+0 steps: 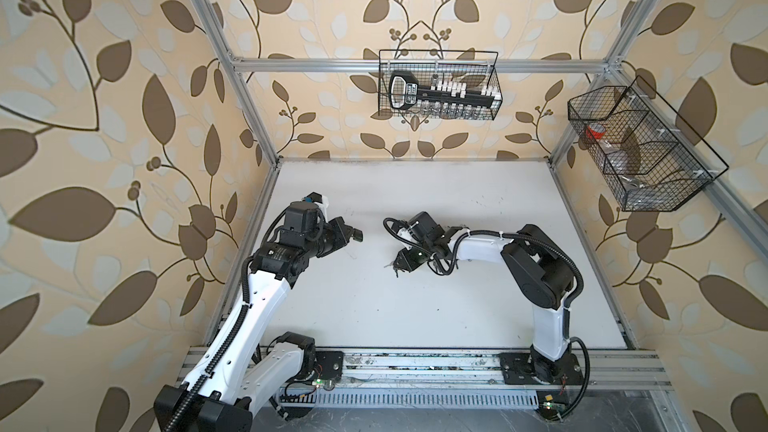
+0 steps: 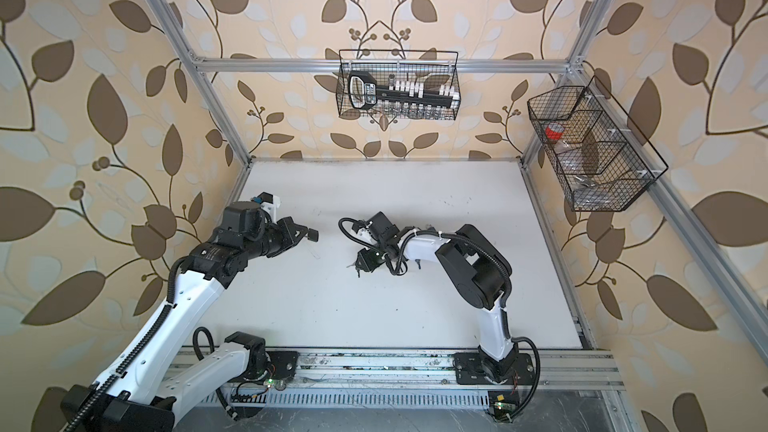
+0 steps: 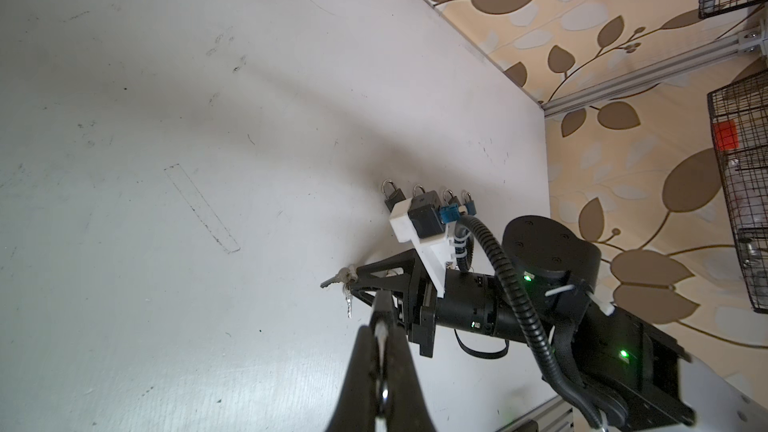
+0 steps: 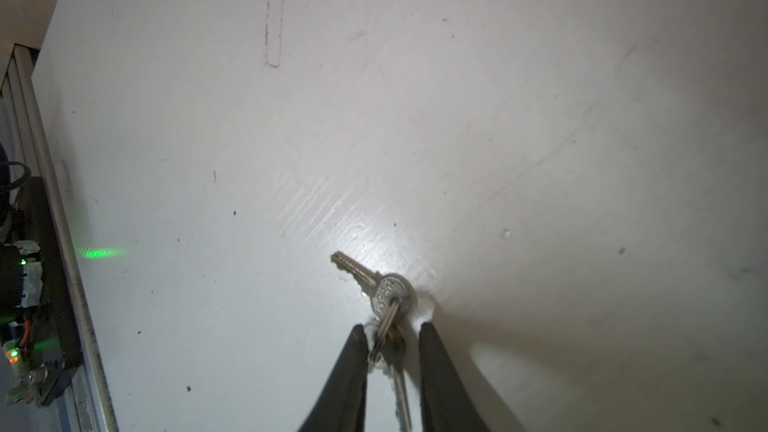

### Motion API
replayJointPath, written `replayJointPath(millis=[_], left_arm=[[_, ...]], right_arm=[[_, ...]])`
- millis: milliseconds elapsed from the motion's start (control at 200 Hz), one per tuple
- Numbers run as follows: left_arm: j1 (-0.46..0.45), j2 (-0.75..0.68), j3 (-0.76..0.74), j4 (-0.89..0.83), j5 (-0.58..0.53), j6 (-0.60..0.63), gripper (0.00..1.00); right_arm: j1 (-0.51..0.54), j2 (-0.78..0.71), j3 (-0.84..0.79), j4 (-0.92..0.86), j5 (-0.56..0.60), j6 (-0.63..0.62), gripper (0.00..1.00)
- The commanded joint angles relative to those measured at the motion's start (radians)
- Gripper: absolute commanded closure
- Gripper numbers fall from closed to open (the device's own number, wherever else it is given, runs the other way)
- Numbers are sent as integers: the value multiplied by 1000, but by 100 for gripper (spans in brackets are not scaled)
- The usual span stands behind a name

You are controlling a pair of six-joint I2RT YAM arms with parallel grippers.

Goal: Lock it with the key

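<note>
In both top views the right pincer point(image 1: 397, 264) is reaching down at the keys point(image 1: 392, 268) lying mid-surface point(image 1: 415, 317), while the left pincer point(image 1: 358, 235) is hanging well apart, closed on a padlock.

In the left wrist view the padlocks point(image 3: 428, 201) are standing in a row beyond the right wrist, partly hidden by it.

In the right wrist view the jaws are standing spread around the ring, pinching nothing. The fingers point(image 4: 357, 351) should be closing squarely on the key's flat head, leaving the blade free and pointing forward, so it is not swivelling at the keyhole
</note>
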Motion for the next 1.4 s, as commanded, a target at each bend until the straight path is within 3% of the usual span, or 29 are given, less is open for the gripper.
replayJointPath(millis=[0, 150, 310, 425, 565, 715, 930, 1395], left_arm=[[7, -15, 14, 35, 54, 13, 100], [8, -13, 10, 77, 153, 54, 100], [1, -10, -17, 219, 323, 58, 100], [-35, 11, -12, 296, 381, 58, 100], [-131, 52, 19, 347, 377, 77, 100], [-237, 98, 49, 376, 346, 95, 100], [-272, 121, 57, 397, 366, 98, 100], [-282, 112, 56, 382, 384, 107, 100]], right_arm=[[-2, -60, 6, 25, 60, 4, 72], [-1, -273, -141, 199, 106, 16, 63], [-4, -591, -421, 481, 248, 13, 59], [-3, -775, -573, 654, 256, -101, 53], [-1, -891, -594, 601, 194, -255, 48], [36, -930, -574, 555, 199, -352, 48], [114, -918, -556, 546, 209, -504, 45], [162, -779, -441, 491, 297, -518, 48]])
